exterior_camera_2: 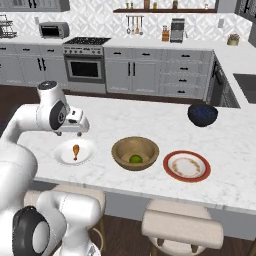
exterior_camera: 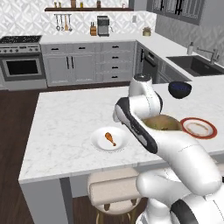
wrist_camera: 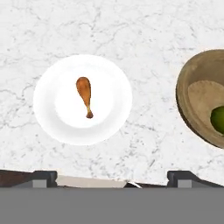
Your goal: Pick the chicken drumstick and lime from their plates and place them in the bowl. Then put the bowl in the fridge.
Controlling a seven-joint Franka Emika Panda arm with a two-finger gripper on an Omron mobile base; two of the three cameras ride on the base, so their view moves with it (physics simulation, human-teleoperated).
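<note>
Gripper [wrist_camera: 112, 177] with jaws wide, nothing between them, tips at the bottom edge of the hand view, hanging above the counter [exterior_camera_2: 150, 125]. Drumstick [wrist_camera: 85, 95] lies on the white plate [wrist_camera: 52, 113], centre-left of that view; in the right base view it sits at left centre, just below the hand. Lime [exterior_camera_2: 135, 159] rests inside the bowl [exterior_camera_2: 120, 152], mid-frame, beside the plate. Red-rimmed plate [exterior_camera_2: 186, 165] right of the bowl, no food on it. Dark blue bowl [exterior_camera_2: 202, 114] further back, right.

The white arm [exterior_camera_2: 30, 125] bends forward at its elbow, its end effector [exterior_camera_2: 77, 131] pointing down, fingers spread wide.
</note>
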